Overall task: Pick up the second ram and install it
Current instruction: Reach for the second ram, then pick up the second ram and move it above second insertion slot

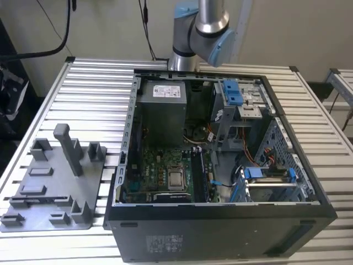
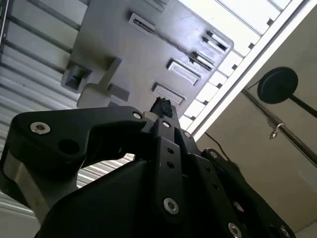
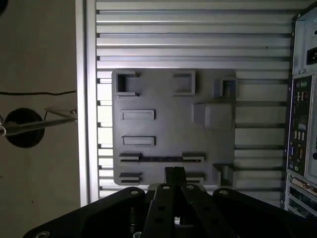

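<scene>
The second ram (image 3: pixel 161 159), a long, narrow dark strip, stands on edge in a holder between two small grey end brackets, just past the tips of the claw (image 3: pixel 174 172) in the first wrist view. Whether the tips touch it cannot be told. The black metal claw has its two fingers (image 3: pixel 169 172) pressed together, with nothing seen between them. The second wrist view shows the same tips meeting at a dark point.

The holder is part of a flat grey plastic tray (image 3: pixel 163 99) moulded with raised brackets, shallow rectangular pockets and one tall post (image 3: pixel 213 115). The tray lies directly below the claw. It rests on a table (image 3: pixel 198 34) of ribbed silver aluminium slats that runs out on every side of the claw.

To the right of the tray, beside it, stands a black open computer case (image 1: pixel 220 232). Its rear port panel (image 3: pixel 299 139) faces the tray. Inside the case the exterior view shows a large green motherboard (image 1: pixel 160 165) and a grey metal power supply box (image 1: pixel 161 110). Behind the case rises the silver and blue robot arm (image 1: pixel 204 27).
</scene>
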Controlling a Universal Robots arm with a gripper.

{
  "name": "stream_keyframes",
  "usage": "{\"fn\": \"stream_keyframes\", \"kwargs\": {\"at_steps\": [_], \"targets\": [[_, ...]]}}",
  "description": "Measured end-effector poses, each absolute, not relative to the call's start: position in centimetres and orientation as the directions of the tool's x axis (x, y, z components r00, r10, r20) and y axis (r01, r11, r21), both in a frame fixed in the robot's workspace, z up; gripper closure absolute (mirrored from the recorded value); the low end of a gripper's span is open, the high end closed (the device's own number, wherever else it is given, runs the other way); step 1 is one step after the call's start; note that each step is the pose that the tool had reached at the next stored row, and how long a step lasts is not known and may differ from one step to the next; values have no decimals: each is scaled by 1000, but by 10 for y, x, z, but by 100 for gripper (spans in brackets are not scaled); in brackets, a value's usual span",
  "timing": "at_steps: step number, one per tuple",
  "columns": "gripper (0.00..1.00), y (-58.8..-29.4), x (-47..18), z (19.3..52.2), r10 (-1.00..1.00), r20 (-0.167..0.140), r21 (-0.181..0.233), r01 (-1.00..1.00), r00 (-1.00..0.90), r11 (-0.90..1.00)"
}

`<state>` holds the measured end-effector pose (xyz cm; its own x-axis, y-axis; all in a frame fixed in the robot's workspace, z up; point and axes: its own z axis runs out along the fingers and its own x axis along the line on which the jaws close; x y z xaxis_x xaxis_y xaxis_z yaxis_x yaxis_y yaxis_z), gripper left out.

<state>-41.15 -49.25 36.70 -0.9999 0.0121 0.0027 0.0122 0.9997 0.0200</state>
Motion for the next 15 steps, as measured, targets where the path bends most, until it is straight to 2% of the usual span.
{"fn": "stream_keyframes", "kwargs": {"at_steps": [15], "targets": [[89, -497, -411, 367, 12, 4, 20, 12, -1000, 1000]]}}
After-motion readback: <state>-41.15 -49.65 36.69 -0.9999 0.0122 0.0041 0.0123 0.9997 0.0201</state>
